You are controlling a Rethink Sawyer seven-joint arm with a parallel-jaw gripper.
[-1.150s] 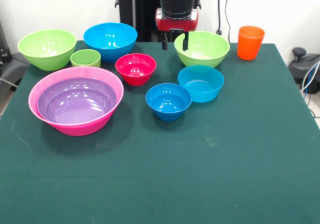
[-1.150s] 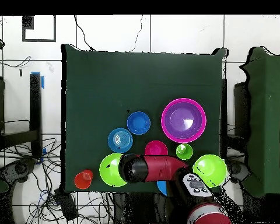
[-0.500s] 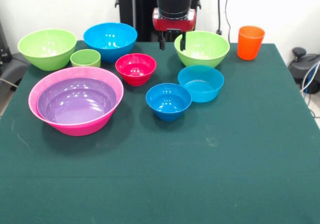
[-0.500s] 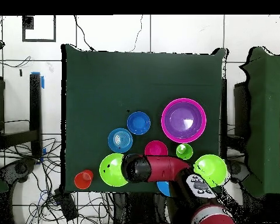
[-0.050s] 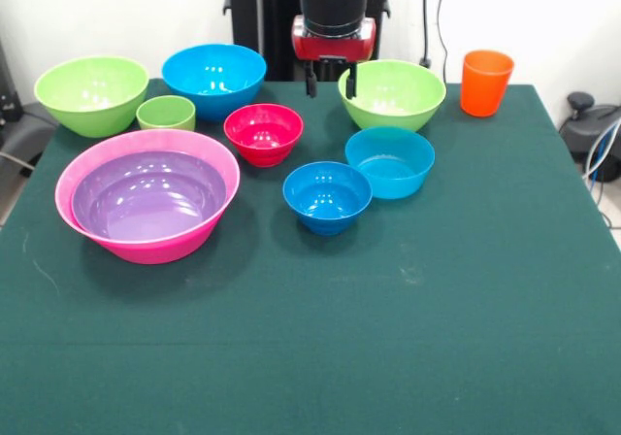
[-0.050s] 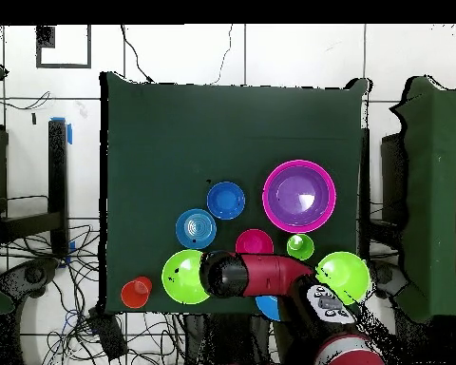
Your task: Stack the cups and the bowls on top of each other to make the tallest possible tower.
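A dark green table (image 5: 456,309) fills the scene, with white wall behind. On it the purple bowl (image 5: 147,194) already sits nested in the pink bowl (image 5: 209,231); the other bowls and both cups stand apart, all glossy, upright and unstacked. Over the last second the gripper (image 5: 330,79) has drifted slightly toward the red bowl (image 5: 263,131), away from the nearest lime-green bowl (image 5: 392,93). Its fingers hang parted and empty, so no pick has begun.

A dark green table (image 5: 437,338) stands over a white tiled floor (image 6: 175,57) strewn with cables (image 6: 51,285).
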